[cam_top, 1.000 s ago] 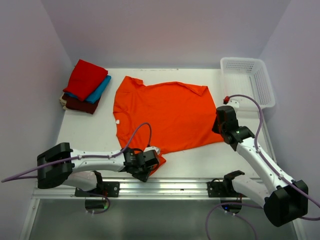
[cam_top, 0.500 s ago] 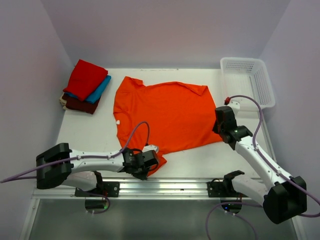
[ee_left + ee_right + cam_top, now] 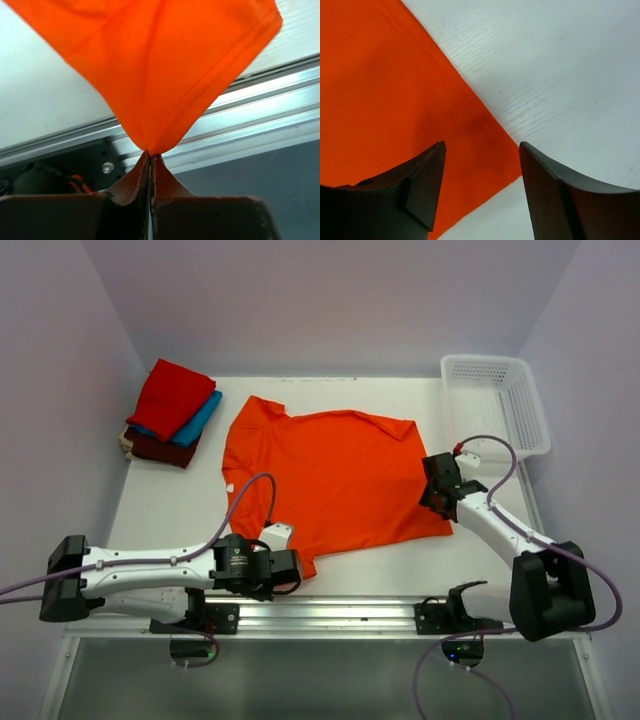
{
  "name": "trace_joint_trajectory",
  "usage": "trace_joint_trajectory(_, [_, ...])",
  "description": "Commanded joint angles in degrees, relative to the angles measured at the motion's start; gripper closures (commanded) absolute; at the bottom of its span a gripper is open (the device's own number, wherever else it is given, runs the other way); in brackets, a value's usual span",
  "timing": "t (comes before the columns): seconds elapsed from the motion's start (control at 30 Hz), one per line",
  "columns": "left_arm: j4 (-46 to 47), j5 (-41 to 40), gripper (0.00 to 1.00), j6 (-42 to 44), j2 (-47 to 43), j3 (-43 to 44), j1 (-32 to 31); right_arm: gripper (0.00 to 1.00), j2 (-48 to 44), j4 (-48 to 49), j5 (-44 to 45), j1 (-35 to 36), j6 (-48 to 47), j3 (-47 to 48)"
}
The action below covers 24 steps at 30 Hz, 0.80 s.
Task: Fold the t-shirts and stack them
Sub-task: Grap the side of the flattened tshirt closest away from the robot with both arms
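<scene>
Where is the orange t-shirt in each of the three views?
Top external: orange t-shirt spread mid-table.
Left wrist: upper frame, corner pinched in the left gripper.
Right wrist: left half, hem corner below the open right gripper.
Shared landmark: the white table.

The orange tee (image 3: 165,65) is matt, fine-knit cloth; my table (image 3: 560,65) matt white, faintly grained; my base rail (image 3: 260,100) brushed metal.

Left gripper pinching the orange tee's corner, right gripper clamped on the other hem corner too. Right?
Not quite. The right gripper is open, its jaws apart over the orange tee at its hem corner, as the right wrist view shows. The left gripper is indeed pinching a corner.
</scene>
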Motion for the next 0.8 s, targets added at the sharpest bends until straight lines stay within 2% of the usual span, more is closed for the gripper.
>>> trace_joint_trajectory(0.0, [-11.7,-3.7,1.0,-6.2,-2.7,1.1,-0.3,0.37,2.5,2.1,-1.8,-0.3,2.7,0.5])
trace_joint_trajectory(0.13, [-13.4,-3.9,1.0,-6.6,-6.2,1.3,-0.3,0.47,0.7,1.8,-6.8,-0.3,3.7,-2.0])
trace_joint_trajectory(0.17, [-13.4,-3.9,1.0,-6.6,-6.5,1.6,-0.3,0.48,-1.3,1.7,-9.9,-0.2,4.4,-2.8])
trace_joint_trajectory(0.27, [-13.4,-4.1,1.0,-6.7,-6.2,1.7,-0.3,0.48,-5.1,-0.8,-11.6,0.4,6.4,-5.5])
trace_joint_trajectory(0.37, [-13.3,-4.6,1.0,-6.6,-5.2,1.7,-0.3,0.44,-9.4,-4.4,-10.9,1.0,7.7,-7.6])
trace_joint_trajectory(0.57, [-13.3,-6.0,1.0,-5.8,-3.5,2.6,-0.3,0.43,-12.0,-7.4,-11.7,2.1,12.1,-10.7])
trace_joint_trajectory(0.77, [-13.2,-6.1,1.0,-5.8,-3.6,2.6,-0.3,0.45,-14.9,-10.1,-4.5,4.7,19.8,-12.6])
